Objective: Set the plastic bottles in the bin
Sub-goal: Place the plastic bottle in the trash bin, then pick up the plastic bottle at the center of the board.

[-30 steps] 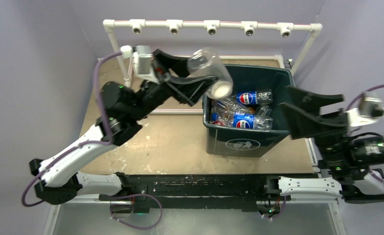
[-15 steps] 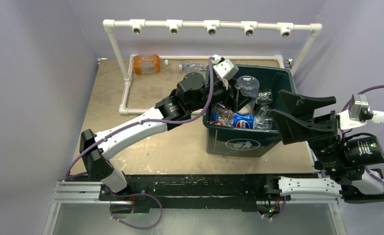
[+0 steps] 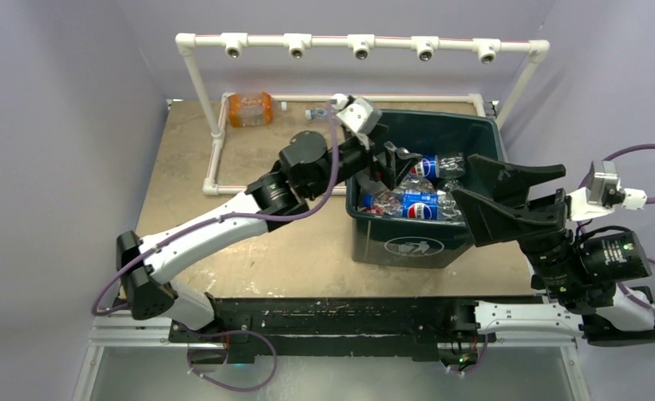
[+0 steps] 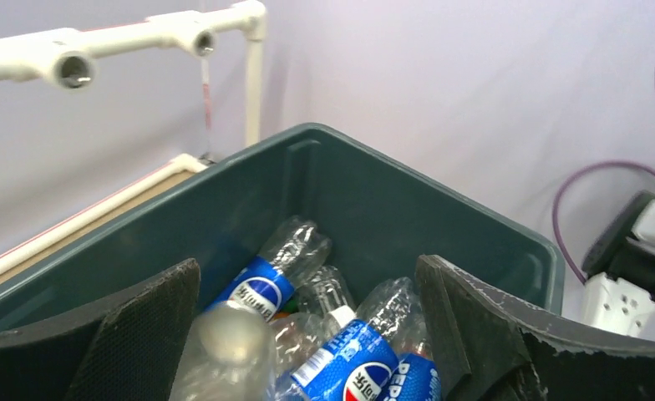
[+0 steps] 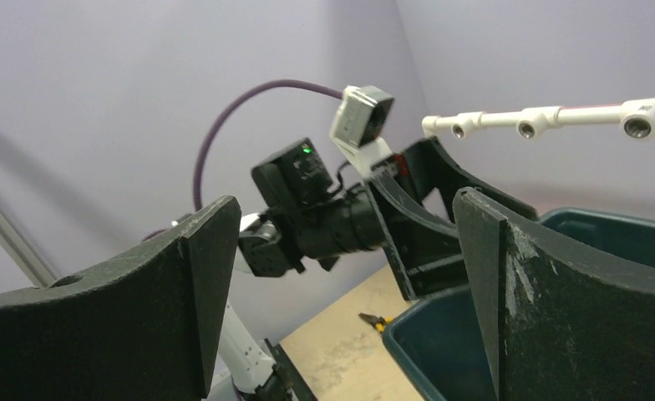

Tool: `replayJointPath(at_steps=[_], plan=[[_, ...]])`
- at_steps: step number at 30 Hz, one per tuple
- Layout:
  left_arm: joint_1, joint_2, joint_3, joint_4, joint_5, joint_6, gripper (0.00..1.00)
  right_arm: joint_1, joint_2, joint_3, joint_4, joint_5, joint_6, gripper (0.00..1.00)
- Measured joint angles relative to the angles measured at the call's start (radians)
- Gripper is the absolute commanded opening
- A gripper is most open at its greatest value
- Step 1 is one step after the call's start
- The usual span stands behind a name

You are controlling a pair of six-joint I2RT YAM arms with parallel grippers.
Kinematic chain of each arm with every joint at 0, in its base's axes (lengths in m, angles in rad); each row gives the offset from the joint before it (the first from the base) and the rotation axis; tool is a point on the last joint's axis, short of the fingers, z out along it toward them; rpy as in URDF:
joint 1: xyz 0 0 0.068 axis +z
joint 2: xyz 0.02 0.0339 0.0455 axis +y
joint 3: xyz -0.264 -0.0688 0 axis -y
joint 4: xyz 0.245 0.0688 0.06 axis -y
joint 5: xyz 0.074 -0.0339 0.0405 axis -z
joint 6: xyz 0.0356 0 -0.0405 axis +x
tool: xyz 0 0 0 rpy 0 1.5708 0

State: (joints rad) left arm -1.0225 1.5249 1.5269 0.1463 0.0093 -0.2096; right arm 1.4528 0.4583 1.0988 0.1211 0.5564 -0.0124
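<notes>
The left claw [image 3: 393, 164] gapes empty above the dark green plastic bin [image 3: 391, 238]. To its left, a squat orange plastic bottle [image 3: 250, 109] and a small clear bottle [image 3: 317, 113] lie lengthwise along the worktop's [image 3: 224, 217] far edge, well away from the equally open, empty right claw [image 3: 464, 175].

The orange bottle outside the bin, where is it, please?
In the top view, the orange bottle lies at the table's far edge, beside the white pipe frame, left of the bin.

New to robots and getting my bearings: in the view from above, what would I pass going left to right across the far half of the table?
Orange bottle → small clear bottle → green bin.
</notes>
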Motion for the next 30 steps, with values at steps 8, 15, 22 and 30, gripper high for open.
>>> replayJointPath(at_steps=[8, 15, 22, 30], plan=[[0.009, -0.401, -0.344, 0.018, -0.409, -0.058, 0.98, 0.000, 0.040, -0.033, 0.010, 0.031, -0.029, 0.99], [0.349, -0.522, -0.507, -0.068, -0.483, -0.361, 0.94, 0.000, 0.127, -0.048, 0.045, 0.038, -0.086, 0.99], [0.631, -0.285, -0.764, 0.019, -0.280, -0.710, 0.89, 0.000, 0.154, -0.048, 0.056, 0.038, -0.115, 0.99], [0.653, 0.158, -0.631, 0.357, -0.179, -0.973, 0.93, 0.000, 0.128, -0.059, 0.111, 0.063, -0.154, 0.99]])
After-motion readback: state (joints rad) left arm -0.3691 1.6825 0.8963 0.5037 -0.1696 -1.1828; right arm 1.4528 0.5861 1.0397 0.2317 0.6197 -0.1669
